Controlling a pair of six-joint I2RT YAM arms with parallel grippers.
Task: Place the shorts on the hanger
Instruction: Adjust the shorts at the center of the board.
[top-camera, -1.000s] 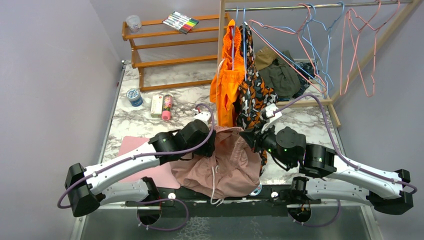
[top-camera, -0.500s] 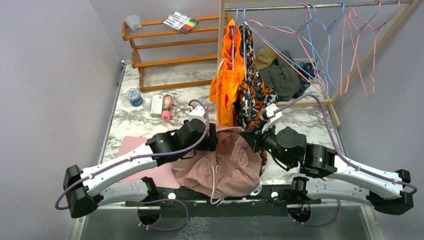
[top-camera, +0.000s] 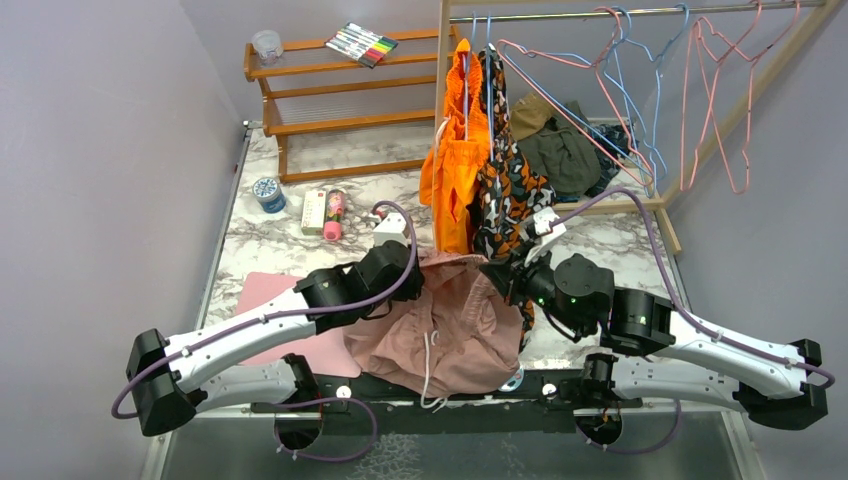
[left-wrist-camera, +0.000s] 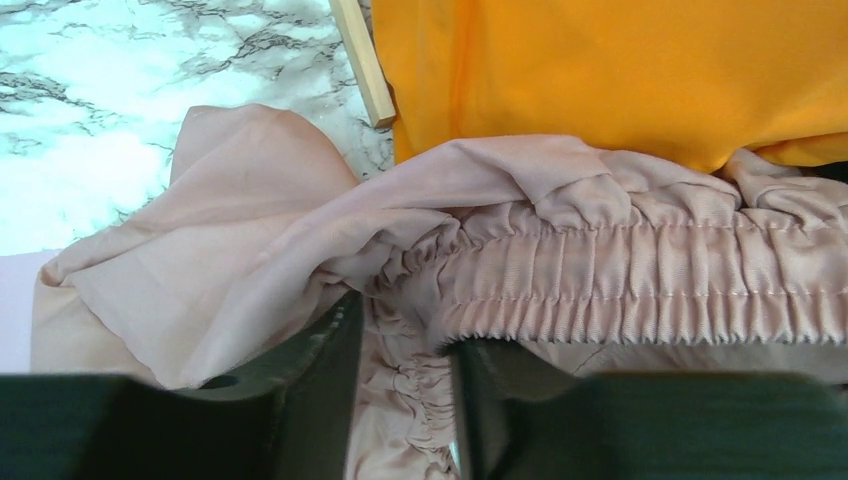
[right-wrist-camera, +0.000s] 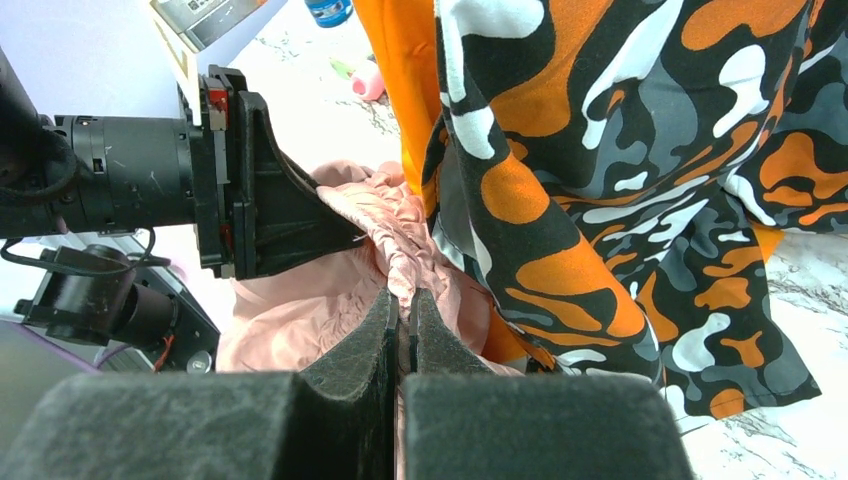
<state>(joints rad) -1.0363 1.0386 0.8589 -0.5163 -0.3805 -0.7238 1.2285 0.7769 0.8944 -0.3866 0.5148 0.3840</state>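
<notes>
The dusty-pink shorts (top-camera: 450, 325) lie bunched at the table's near edge, their gathered waistband lifted between both grippers. My left gripper (top-camera: 410, 272) is closing on the waistband's left part; in the left wrist view its fingers (left-wrist-camera: 405, 330) stand a little apart with bunched elastic (left-wrist-camera: 600, 270) between them. My right gripper (top-camera: 497, 275) is shut on the waistband's right part, its pads pressed together on pink fabric (right-wrist-camera: 404, 300). Thin pink wire hangers hang on the rail; one (top-camera: 565, 112) slants to the right of the garments, others (top-camera: 722, 100) hang at the far right.
A plain orange garment (top-camera: 450, 170) and a camouflage garment (top-camera: 512, 190) hang just behind the grippers. Light-blue hangers (top-camera: 640, 95) share the rail (top-camera: 600, 13). An olive clothes pile (top-camera: 560, 150), a wooden shelf (top-camera: 330, 100), a blue tin (top-camera: 268, 192), a pink bottle (top-camera: 335, 215) and a pink mat (top-camera: 285, 320) are there too.
My left gripper has barely shifted and is closing on its part of the waistband. The right arm has not moved.
</notes>
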